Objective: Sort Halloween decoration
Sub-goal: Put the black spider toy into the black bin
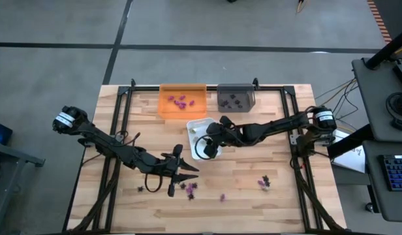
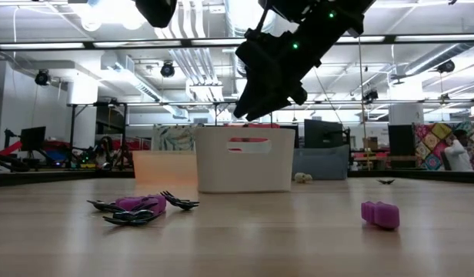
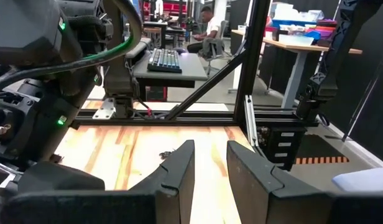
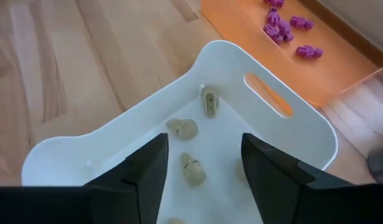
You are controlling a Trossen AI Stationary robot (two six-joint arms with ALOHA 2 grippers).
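Purple pieces (image 4: 285,25) lie in the orange tray (image 4: 241,25); pale beige ones (image 4: 193,168) in the white tray (image 4: 303,118) — black pieces (image 1: 235,100) in the grey tray (image 1: 235,91). More purple toys (image 1: 263,183) and black toys (image 2: 179,203) lie scattered on the desk (image 1: 240,176).

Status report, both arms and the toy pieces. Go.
Right gripper open, empty, over white tray holding beige pieces. Left gripper open near loose purple pieces. Nothing blocking.
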